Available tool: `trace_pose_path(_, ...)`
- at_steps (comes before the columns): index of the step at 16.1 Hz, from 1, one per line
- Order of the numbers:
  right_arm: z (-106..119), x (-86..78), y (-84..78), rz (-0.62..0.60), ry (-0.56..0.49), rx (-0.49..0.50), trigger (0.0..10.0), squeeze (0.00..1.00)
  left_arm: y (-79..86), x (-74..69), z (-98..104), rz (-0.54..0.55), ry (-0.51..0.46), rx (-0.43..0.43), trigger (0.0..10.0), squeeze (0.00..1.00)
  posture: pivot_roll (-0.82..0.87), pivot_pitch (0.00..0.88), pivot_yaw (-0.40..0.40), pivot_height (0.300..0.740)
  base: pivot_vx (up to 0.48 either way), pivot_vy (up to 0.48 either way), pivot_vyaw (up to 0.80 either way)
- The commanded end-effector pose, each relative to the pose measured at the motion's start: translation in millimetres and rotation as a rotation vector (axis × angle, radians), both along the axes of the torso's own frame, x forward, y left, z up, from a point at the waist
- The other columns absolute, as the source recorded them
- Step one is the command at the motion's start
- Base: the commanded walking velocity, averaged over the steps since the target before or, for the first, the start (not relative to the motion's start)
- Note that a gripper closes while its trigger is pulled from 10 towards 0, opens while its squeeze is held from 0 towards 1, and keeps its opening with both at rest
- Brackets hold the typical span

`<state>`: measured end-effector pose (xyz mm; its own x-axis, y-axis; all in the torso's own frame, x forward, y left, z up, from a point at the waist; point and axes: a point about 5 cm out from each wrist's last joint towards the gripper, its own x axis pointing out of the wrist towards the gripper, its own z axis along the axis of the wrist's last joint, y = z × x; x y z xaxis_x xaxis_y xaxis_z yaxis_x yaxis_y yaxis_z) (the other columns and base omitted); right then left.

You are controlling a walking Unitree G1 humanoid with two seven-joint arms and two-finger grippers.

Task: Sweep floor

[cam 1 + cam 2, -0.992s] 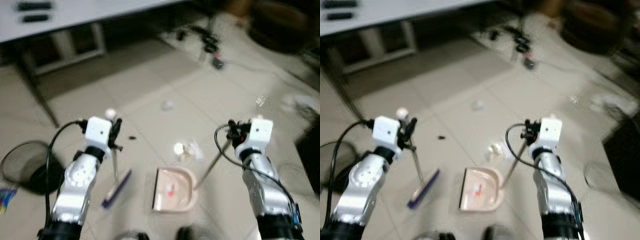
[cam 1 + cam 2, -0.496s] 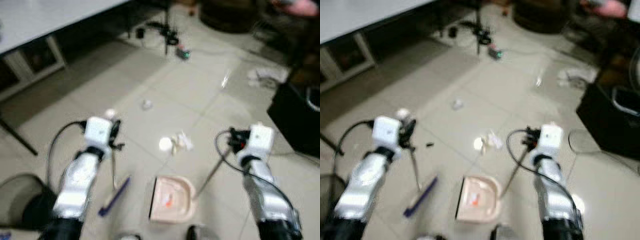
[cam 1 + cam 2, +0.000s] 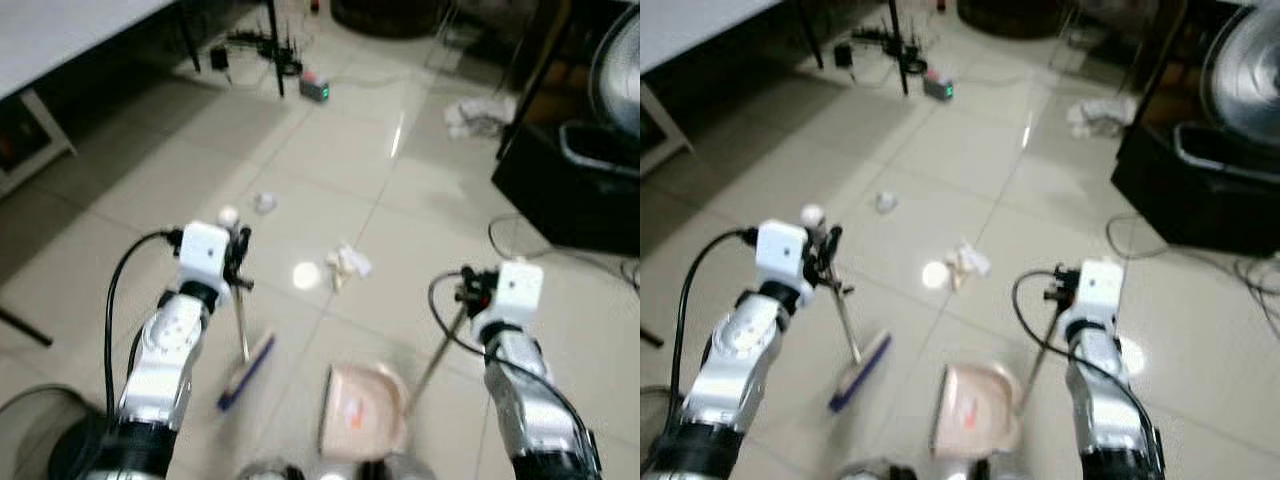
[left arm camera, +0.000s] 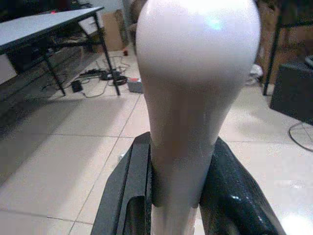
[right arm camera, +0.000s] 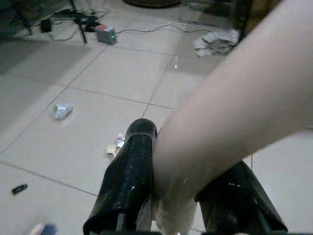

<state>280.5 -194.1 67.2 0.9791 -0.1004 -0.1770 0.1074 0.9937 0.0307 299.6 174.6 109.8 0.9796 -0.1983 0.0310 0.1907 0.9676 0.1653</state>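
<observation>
Both silver arms reach forward and down, elbows bent, wrists raised. The left gripper (image 3: 240,262) sits at the left, its two black fingers (image 4: 128,196) closed on either side of a pale rounded handle (image 4: 195,88). The right gripper (image 3: 468,292) sits at the right, further from the body's midline, its fingers (image 5: 128,181) clamped around a pale handle (image 5: 234,112)

A broom (image 3: 245,350) with a blue head stands tilted on the tiled floor (image 3: 150,200), beside a pink dustpan (image 3: 360,420); crumpled litter (image 3: 340,265) lies just ahead.
</observation>
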Motion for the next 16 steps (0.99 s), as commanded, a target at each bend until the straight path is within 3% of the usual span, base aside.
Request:
trace_pose_path(1,6,4.9,-1.8,0.01,-0.015,-0.02,10.0,0.0,4.0,-3.9,0,0.038,-0.005,-0.044,10.0,0.0,0.01,0.129,0.031,0.74,0.0,0.0,0.0)
trace_pose_path(4,8,14.1,0.3,0.045,-0.015,-0.078,10.0,0.0,9.6,-11.9,1,0.08,-0.046,-0.081,10.0,0.0,0.03,0.133,0.011,0.74,0.0,0.0,0.0)
trace_pose_path(8,14,23.9,6.3,0.058,-0.038,-0.046,10.0,0.0,12.7,-13.6,7,0.073,-0.084,-0.07,10.0,0.0,0.04,0.141,0.005,0.74,0.0,0.0,0.0)
trace_pose_path(13,6,24.4,-1.4,0.008,-0.027,-0.003,10.0,0.0,17.3,-9.1,16,0.044,-0.106,-0.024,10.0,0.0,0.06,0.135,0.024,0.74,0.318,0.0,-0.35)
trace_pose_path(16,6,23.5,2.1,0.045,-0.038,-0.016,10.0,0.0,22.2,-8.4,17,0.051,-0.11,-0.004,10.0,0.0,0.06,0.136,0.026,0.74,0.361,0.0,0.0)
